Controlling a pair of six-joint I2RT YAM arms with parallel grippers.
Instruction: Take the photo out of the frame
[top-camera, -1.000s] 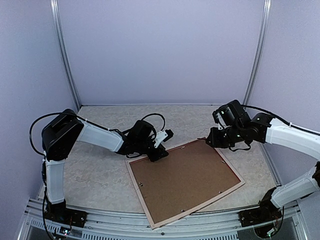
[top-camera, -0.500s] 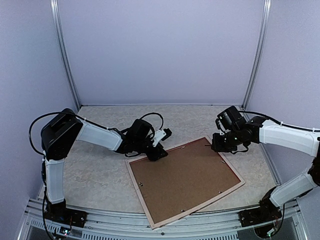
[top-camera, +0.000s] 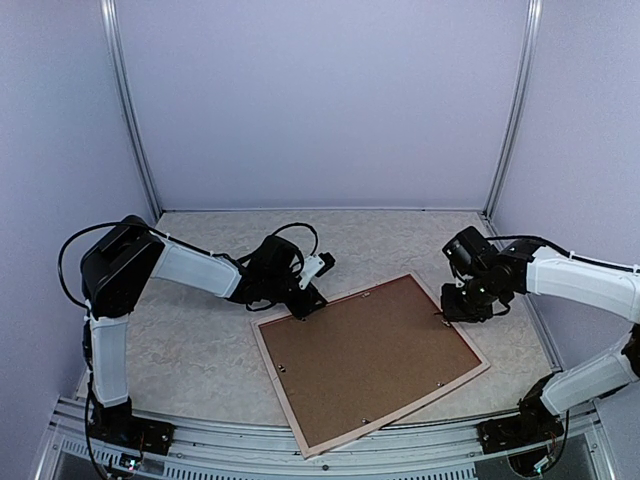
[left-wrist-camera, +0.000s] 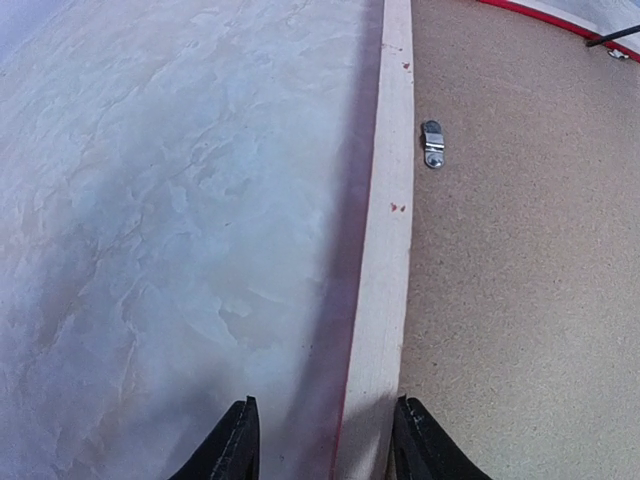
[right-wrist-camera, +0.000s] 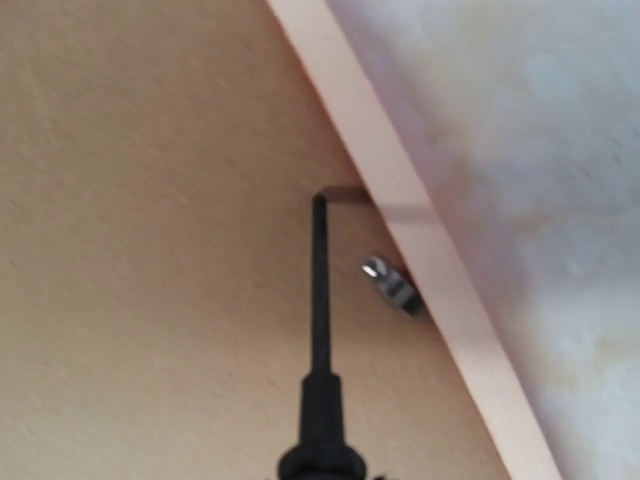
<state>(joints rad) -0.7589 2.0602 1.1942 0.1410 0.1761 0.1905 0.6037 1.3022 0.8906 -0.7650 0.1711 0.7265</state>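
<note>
The marbled table (top-camera: 190, 350) carries the frame (left-wrist-camera: 385, 250), which lies face down near its middle with the pale wood rim and brown backing board (top-camera: 365, 360) upward; the photo is out of sight. The left gripper (left-wrist-camera: 328, 445) sits at the frame's far left corner, jaws moderately apart astride the rim, gripping nothing. The right gripper (top-camera: 462, 303), at the frame's right edge, seems clamped on a black-shafted screwdriver (right-wrist-camera: 320, 300). Its tip is over the board close to the rim, near a small metal tab (right-wrist-camera: 390, 282).
</note>
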